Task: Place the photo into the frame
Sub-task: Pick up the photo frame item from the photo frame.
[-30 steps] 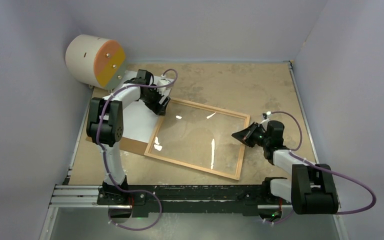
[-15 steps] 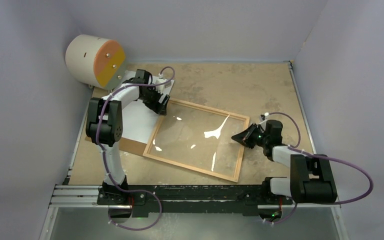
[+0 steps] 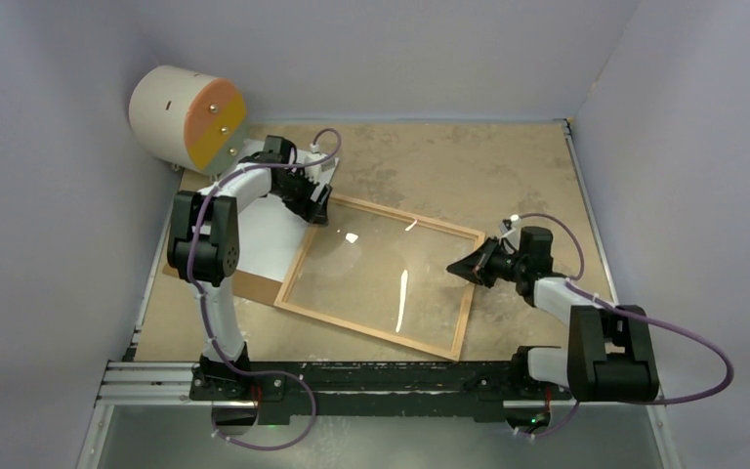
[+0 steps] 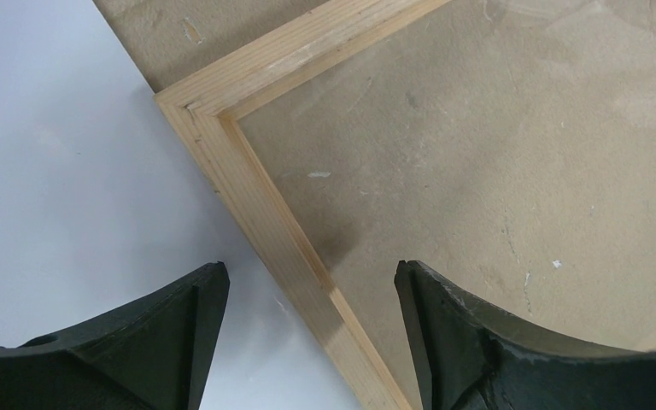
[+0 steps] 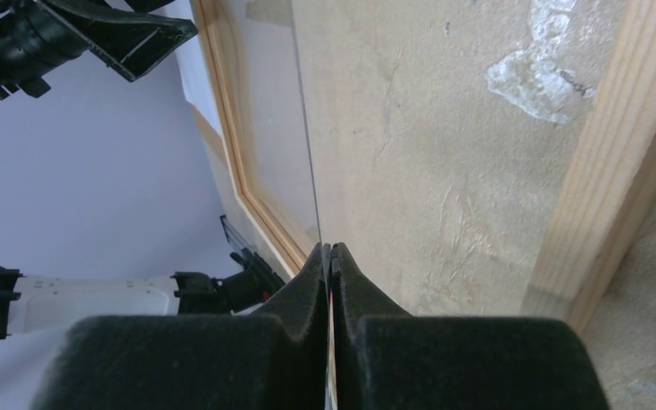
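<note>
On the bench the light-wood frame lies askew, with the left fingers spread wide over its far-left corner, the photo white-side-up under that corner, and the right fingers pinched shut on a thin clear sheet.

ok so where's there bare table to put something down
Widest bare table: between the frame and the back wall. Smaller patch: near left, between backing sheet and rail. Crowded: far left, where cylinder, photo and left claw bunch.
</note>
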Available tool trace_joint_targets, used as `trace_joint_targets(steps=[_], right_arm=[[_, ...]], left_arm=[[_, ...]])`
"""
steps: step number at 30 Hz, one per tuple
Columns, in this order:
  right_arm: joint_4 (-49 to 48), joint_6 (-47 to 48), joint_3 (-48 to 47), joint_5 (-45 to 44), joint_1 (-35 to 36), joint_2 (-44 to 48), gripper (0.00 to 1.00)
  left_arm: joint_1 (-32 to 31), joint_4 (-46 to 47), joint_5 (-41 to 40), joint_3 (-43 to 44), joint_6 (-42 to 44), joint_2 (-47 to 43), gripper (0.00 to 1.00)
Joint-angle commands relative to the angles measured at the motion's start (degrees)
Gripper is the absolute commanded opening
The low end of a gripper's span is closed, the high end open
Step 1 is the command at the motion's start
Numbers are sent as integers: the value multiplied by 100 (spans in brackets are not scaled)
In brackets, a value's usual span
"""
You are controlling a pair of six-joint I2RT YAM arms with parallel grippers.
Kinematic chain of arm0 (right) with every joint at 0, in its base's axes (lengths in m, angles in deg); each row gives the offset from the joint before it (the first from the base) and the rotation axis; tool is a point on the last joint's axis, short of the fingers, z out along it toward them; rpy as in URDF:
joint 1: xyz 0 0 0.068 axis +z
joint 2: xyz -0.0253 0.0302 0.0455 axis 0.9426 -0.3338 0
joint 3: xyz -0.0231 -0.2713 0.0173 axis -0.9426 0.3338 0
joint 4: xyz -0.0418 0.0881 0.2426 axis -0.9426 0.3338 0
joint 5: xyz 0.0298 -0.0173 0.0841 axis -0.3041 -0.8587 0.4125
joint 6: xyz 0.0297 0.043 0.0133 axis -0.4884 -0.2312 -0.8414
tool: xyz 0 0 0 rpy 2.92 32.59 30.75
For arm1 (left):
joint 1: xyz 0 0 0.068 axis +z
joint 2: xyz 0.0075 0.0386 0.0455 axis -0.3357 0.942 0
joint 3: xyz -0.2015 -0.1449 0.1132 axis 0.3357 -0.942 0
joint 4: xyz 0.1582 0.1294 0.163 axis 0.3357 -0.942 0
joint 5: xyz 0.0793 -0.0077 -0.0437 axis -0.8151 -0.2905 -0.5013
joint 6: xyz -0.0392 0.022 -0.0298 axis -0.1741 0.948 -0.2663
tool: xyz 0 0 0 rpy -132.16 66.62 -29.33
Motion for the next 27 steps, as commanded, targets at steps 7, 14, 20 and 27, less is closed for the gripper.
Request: trace_joint_targets(steps=[7,14,20,27], right_arm=[[987,-124,-292,746,56,436,0],[973,-106,-274,1099,56,334,0],[1706,365,-427,1031,56,303,0],[2866,1532,-895,74,56,-141,0]], left_arm=[[415,-183,585,143,102,-145,65],[522,-172,468,57,223,-119,55],[513,-58,462,-161,257,-96,50],[504,10,515,-291,276,-74,44]])
